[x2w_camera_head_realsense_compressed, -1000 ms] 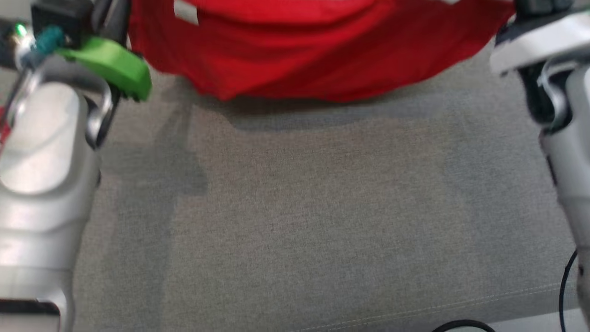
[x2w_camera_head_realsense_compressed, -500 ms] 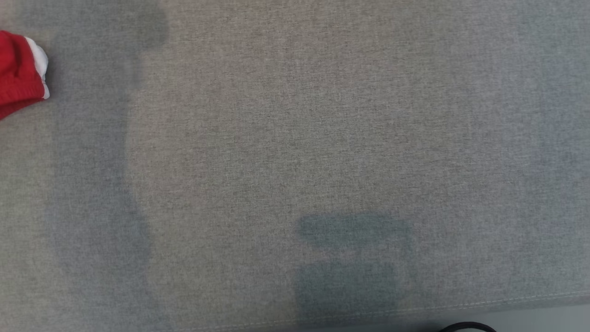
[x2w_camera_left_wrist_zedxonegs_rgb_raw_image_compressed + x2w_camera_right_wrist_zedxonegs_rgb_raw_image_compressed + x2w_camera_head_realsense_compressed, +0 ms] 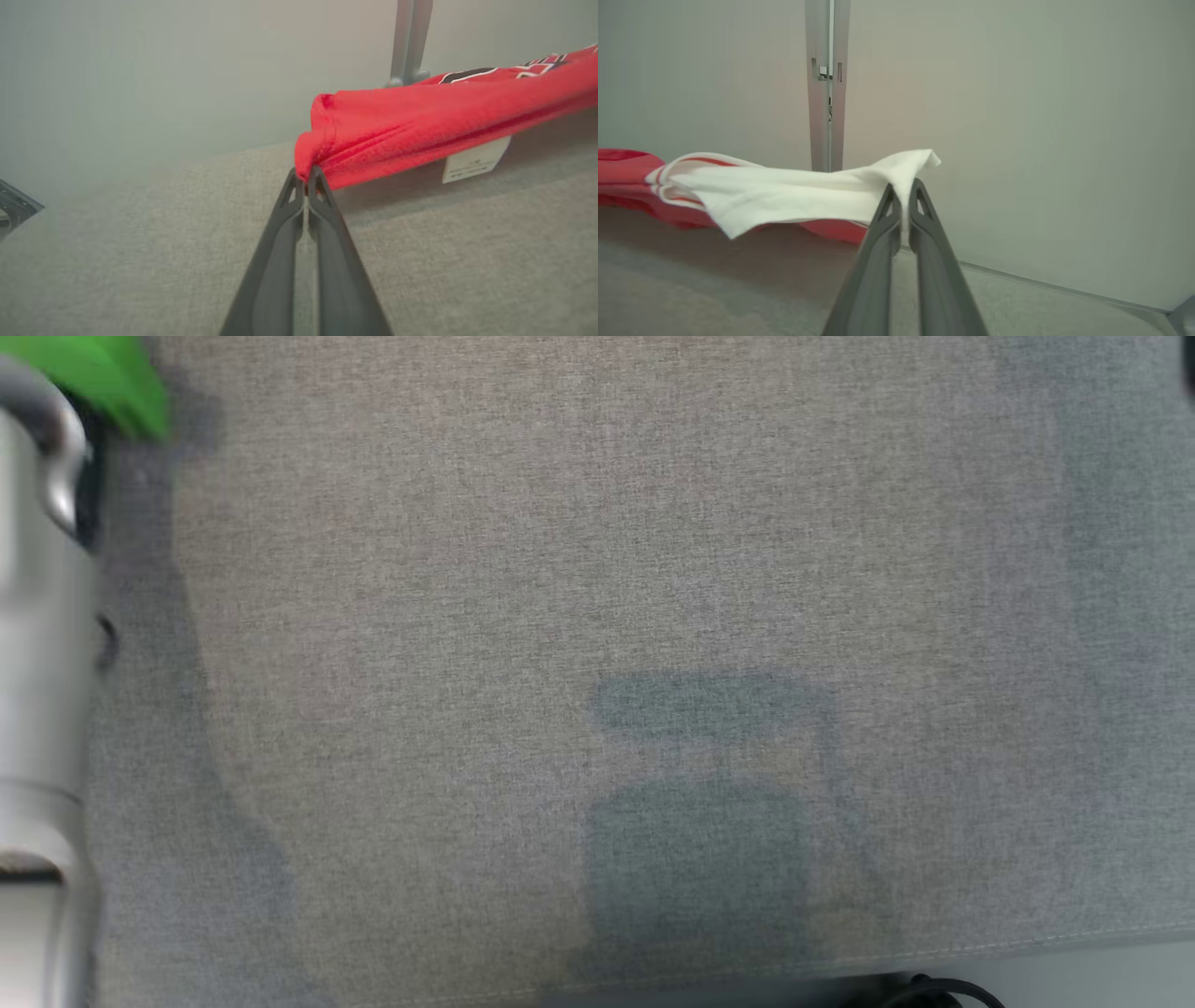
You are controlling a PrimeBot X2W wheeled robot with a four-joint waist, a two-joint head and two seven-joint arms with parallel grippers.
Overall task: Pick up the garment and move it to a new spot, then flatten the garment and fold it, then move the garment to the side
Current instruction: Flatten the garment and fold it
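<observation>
The garment (image 3: 420, 135) is a red jersey with white trim and a white tag. It hangs stretched above the grey fabric surface (image 3: 140, 242). My left gripper (image 3: 306, 179) is shut on its red corner. In the right wrist view, my right gripper (image 3: 903, 191) is shut on the garment's (image 3: 794, 191) white edge, with the red cloth trailing off to the left. At the left edge of the head view my pale left forearm (image 3: 37, 644) shows beside a green part (image 3: 103, 373).
The grey fabric surface (image 3: 597, 616) spreads across the head view, with its seamed front edge (image 3: 1027, 947) at the bottom and a black cable (image 3: 943, 989) below it. A pale wall with a vertical metal post (image 3: 826, 84) stands behind the surface.
The red garment has left the head view. My left forearm and its green part show again at the left edge. Both grips look unchanged.
</observation>
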